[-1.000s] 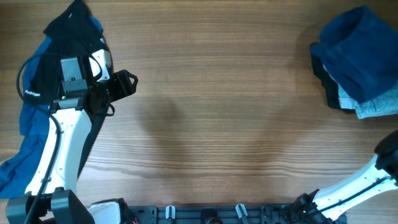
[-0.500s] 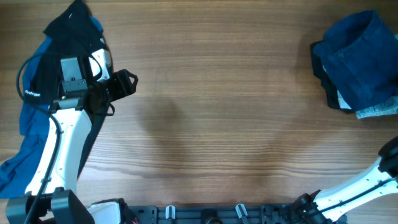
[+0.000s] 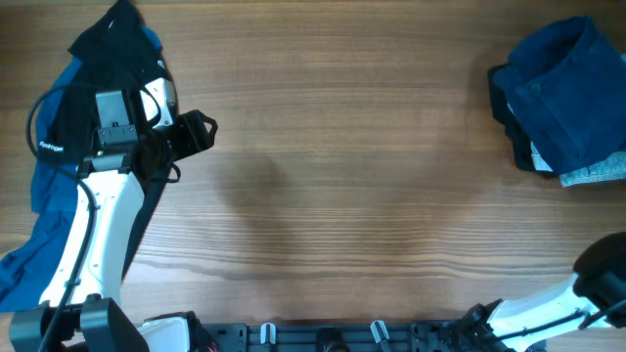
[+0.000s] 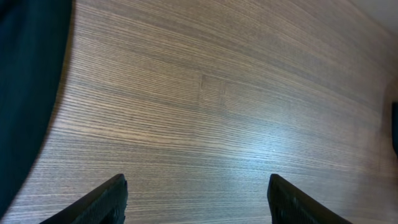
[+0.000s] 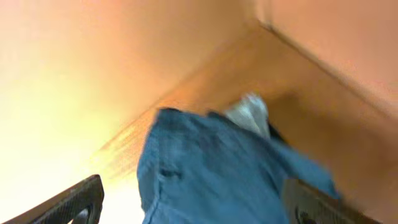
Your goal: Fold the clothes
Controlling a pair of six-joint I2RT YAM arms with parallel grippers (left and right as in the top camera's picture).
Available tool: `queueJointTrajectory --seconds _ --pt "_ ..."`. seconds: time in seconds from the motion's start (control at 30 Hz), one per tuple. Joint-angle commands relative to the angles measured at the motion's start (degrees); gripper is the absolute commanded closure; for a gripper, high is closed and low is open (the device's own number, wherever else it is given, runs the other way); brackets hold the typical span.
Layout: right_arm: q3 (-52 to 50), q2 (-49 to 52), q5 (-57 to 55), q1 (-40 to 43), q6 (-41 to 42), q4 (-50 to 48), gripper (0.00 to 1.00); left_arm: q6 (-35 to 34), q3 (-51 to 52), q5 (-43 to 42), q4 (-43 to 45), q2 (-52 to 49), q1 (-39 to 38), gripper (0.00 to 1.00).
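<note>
Lying bunched at the table's [image 3: 342, 196] far right corner, navy shorts [image 3: 565, 93] cover pale jeans [image 3: 593, 174]; the jacket [image 3: 44, 186] sprawls at left. Left gripper [image 4: 198, 200] and right gripper [image 5: 196, 208] both gape wide, empty.

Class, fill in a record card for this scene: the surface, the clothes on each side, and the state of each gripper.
Surface: wooden table
Left side: black and blue jacket, crumpled, partly under the left arm
Right side: navy shorts, bunched on top of pale jeans
Left gripper: open, over bare wood, holding nothing
Right gripper: open, holding nothing, facing the shorts
</note>
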State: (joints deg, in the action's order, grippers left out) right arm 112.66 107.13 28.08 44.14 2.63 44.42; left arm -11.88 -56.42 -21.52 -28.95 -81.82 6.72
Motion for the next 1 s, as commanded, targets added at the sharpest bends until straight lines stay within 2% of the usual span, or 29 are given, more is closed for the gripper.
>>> queueJointTrajectory --seconds 0.0,0.03,0.17,0.27,0.47,0.77,0.97 --pt "-0.9 2.2 -4.6 -9.2 -23.3 -1.8 0.07 -0.5 0.0 -0.9 0.0 -0.5 -0.2 0.28" --pt "-1.4 3.5 -7.0 -11.9 -25.4 -3.2 0.08 -0.5 0.0 -0.9 0.0 -0.5 -0.2 0.28" --pt "-2.3 9.0 -16.3 -18.3 -24.6 -9.4 0.08 -0.5 0.0 -0.9 0.0 -0.5 -0.2 0.28" --pt "-2.3 12.3 -20.5 -19.6 -20.3 -12.0 0.08 -0.5 0.0 -0.9 0.0 -0.5 -0.2 0.28" --pt "-2.3 13.2 -20.4 -17.2 -14.1 -12.2 0.08 -0.5 0.0 -0.9 0.2 -0.5 -0.2 0.28" --pt "-3.0 13.4 -16.1 -13.7 -11.0 -7.7 0.04 -0.5 0.0 0.4 1.0 -0.5 -0.2 0.28" --pt "-12.4 16.2 -15.9 -13.3 -9.9 -16.6 0.06 -0.5 0.0 0.6 1.1 -0.5 -0.2 0.28"
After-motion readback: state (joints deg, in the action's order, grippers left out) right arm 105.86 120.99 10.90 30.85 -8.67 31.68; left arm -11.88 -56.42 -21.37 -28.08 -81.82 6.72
